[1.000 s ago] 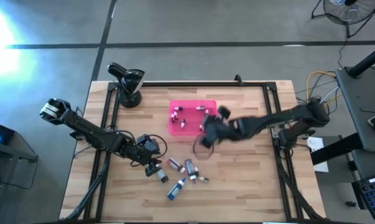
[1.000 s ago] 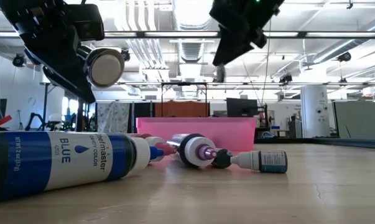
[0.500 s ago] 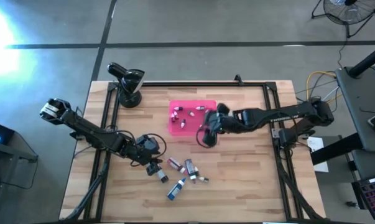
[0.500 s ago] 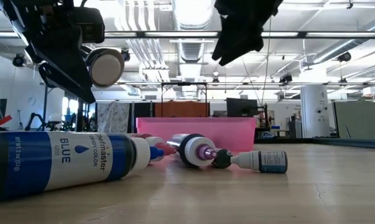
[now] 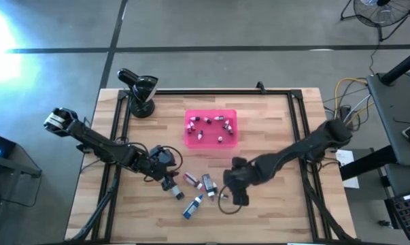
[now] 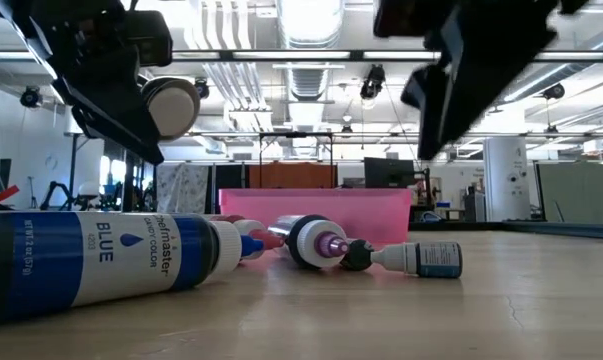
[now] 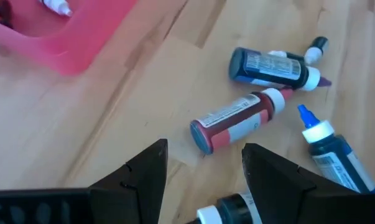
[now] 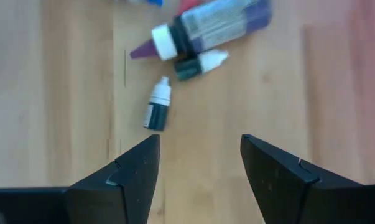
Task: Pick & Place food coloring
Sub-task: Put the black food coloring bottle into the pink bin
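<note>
Several food coloring bottles lie on their sides on the table: a red one (image 7: 237,121), a dark blue one (image 7: 274,65), a blue one (image 7: 333,152) and a small dark one (image 8: 157,106). Others lie in the pink tray (image 5: 211,128). My left gripper (image 7: 203,171) hovers open just left of the loose bottles (image 5: 199,187), and a dark white-capped bottle (image 7: 231,208) lies below the gap between its fingers. My right gripper (image 8: 199,162) hangs open above bare table just right of them, with the small bottle ahead of its fingers.
A black desk lamp (image 5: 138,88) sits at the far left corner. Black rails (image 5: 296,129) run along the table's left, right and far sides. Bare wood lies right of the loose bottles and along the near edge (image 5: 259,224).
My right gripper has swung from the pink tray's near right corner toward the table's near edge. It now hangs beside the loose bottles. With the arm gone, the tray's right part and the bottles in it show.
</note>
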`<state>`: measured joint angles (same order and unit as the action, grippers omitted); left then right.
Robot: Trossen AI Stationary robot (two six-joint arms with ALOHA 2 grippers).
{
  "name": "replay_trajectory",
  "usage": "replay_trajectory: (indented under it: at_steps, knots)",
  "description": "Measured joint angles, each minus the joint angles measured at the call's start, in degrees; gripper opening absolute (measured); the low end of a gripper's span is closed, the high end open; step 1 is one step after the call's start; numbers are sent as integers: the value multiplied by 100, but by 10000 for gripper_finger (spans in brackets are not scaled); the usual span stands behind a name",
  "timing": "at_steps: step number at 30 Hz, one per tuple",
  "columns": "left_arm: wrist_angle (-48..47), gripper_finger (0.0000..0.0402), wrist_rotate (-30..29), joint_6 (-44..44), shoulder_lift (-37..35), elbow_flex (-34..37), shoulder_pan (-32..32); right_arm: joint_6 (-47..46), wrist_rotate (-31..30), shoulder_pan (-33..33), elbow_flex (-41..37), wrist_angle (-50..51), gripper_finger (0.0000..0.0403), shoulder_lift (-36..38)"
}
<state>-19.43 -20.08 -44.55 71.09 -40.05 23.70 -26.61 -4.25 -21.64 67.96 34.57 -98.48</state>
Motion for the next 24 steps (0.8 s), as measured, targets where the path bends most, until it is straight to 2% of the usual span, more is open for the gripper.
replay_trajectory:
  at_steps: [4,8,12,19,24]
  knots:
    - [54,182,108,358,124,0,1,-624,-26,-179,26,-130,219,-518]
    - [88,182,430,1110,246,0,1,-1207,-24,-392,205,-146,219,-780]
    - [179,182,566,2023,337,0,1,-1720,-146,-603,340,-143,219,-826]
    - [277,182,796,3208,553,0,-17,-3359,-341,-952,389,-88,219,-815]
    - [-149,182,1176,3359,591,0,-7,-4345,-339,-1222,378,-55,219,-813]
